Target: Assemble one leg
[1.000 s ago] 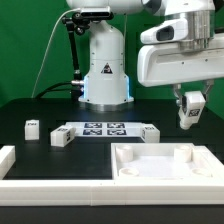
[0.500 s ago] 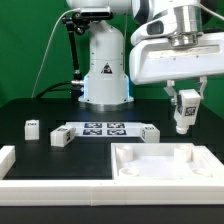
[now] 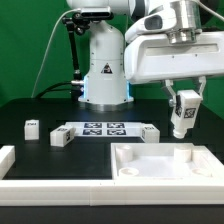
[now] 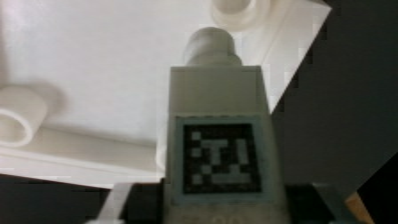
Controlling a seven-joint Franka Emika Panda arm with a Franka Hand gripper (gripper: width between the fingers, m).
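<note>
My gripper (image 3: 184, 106) is shut on a leg (image 3: 182, 117), a small white post with a black-and-white tag. It hangs in the air above the far right corner of the large white tray-like part (image 3: 160, 166). In the wrist view the leg (image 4: 217, 125) stands between my fingers with its tag facing the camera and its round tip pointing toward the tray (image 4: 107, 70) below. Three more legs lie on the table: one at the exterior view's left (image 3: 32, 127), one (image 3: 60, 137) by the marker board's left end and one (image 3: 150, 133) by its right end.
The marker board (image 3: 103, 130) lies in the middle of the black table. The robot base (image 3: 105, 70) stands behind it. A white raised rim (image 3: 30, 178) runs along the front and left of the table.
The arm has swung toward the exterior view's left and the held leg has moved slightly left with it, staying at about the same height above the tray.
</note>
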